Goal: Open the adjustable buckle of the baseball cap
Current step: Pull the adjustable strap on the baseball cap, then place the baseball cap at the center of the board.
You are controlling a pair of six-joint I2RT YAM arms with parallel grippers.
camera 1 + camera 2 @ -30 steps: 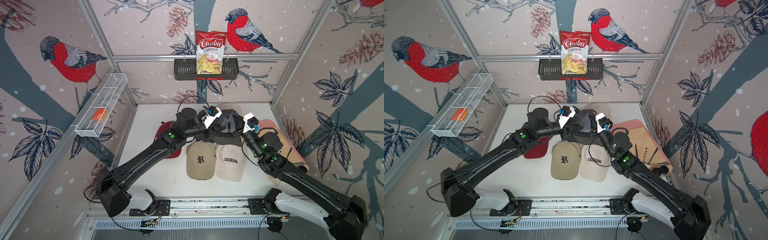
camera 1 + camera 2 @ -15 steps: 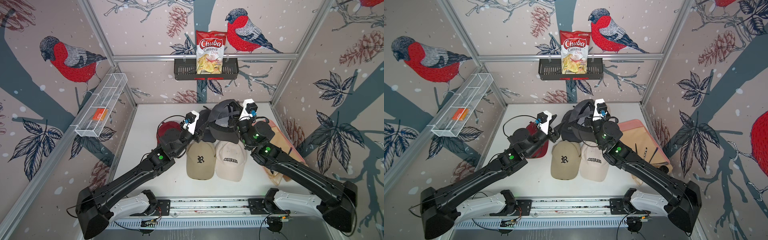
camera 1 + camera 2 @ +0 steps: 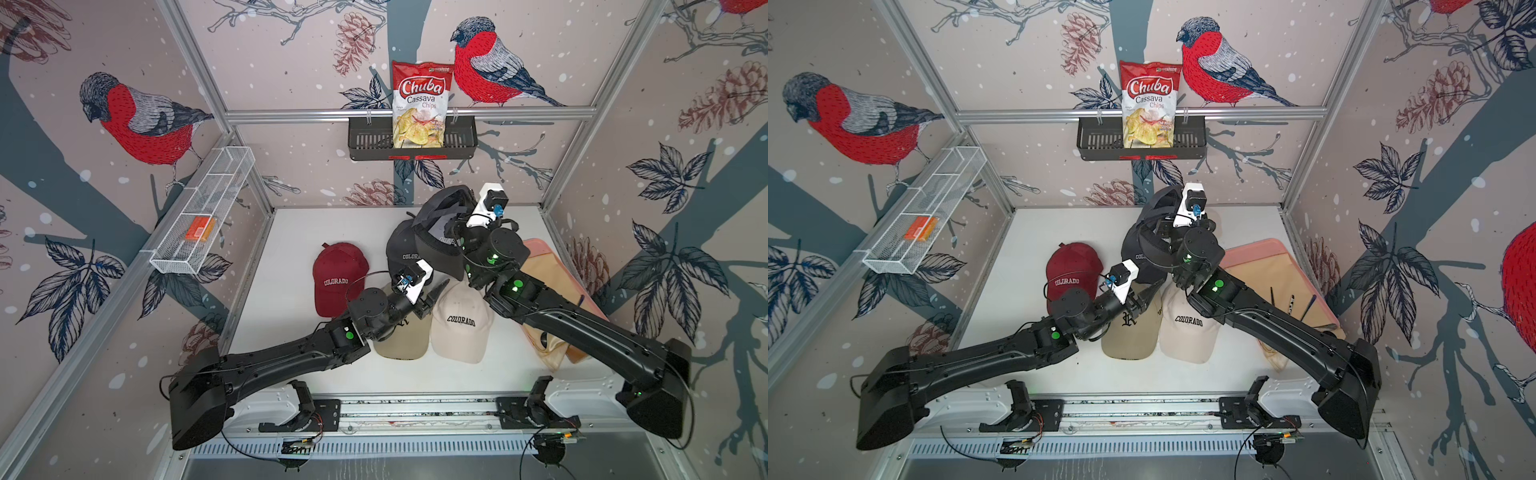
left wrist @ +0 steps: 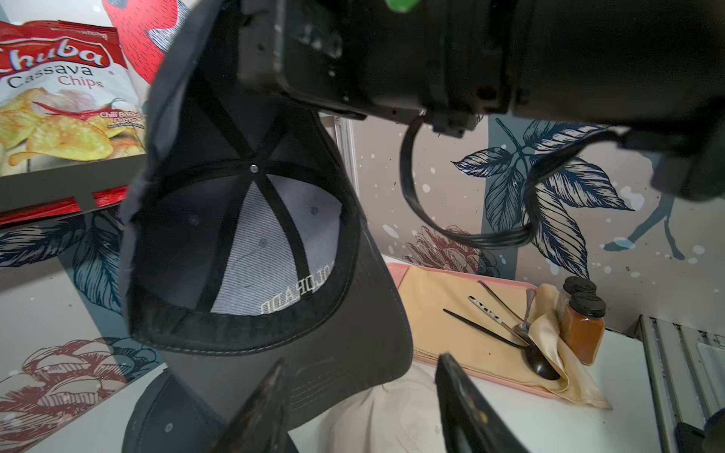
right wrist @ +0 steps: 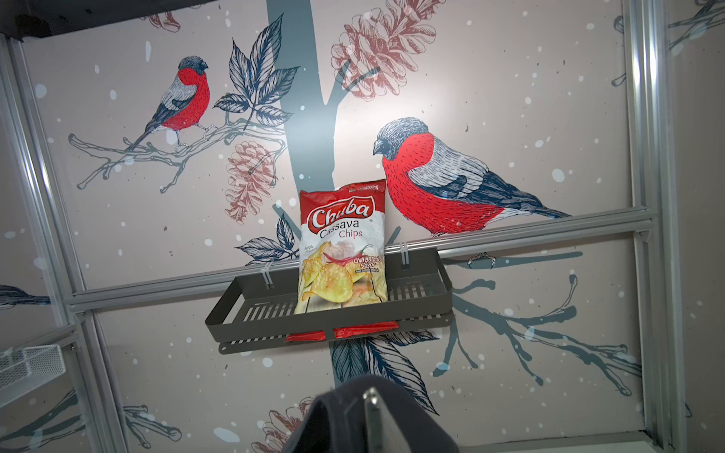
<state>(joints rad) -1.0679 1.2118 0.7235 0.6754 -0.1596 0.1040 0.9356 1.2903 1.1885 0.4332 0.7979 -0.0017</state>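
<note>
Bird-and-pinecone walls close in a white tabletop point(image 3: 299, 232) strewn with caps. My right end effector point(image 3: 455, 229) is raised off it and pressed together on the back edge of a dark cap point(image 3: 436, 257). The cap hangs from it upside down, hollow side towards my left wrist camera, brim lowest. The fabric hides the fingers. Just in front of them, in the right wrist view, a fold of dark cloth carries a small metal piece, most likely the buckle point(image 5: 372, 396); I cannot tell whether it is open or fastened. My left end effector point(image 3: 437, 292) is spread with nothing between its fingers point(image 4: 266, 404), close under the hanging brim; whether it touches the brim I cannot tell. Right beneath it a tan cap point(image 3: 401, 345) and a cream cap point(image 3: 459, 328) lie side by side, touching. Beyond its tips a second dark cap point(image 3: 399, 249) rests on the tabletop, and to its left lies a red cap point(image 3: 338, 270). To the right of my right end effector a pink tray point(image 3: 534, 246) carries a yellow cloth point(image 3: 557, 270). High ahead of both, a chips bag point(image 3: 419, 104) stands in a black basket point(image 3: 365, 141) on the back wall.
</note>
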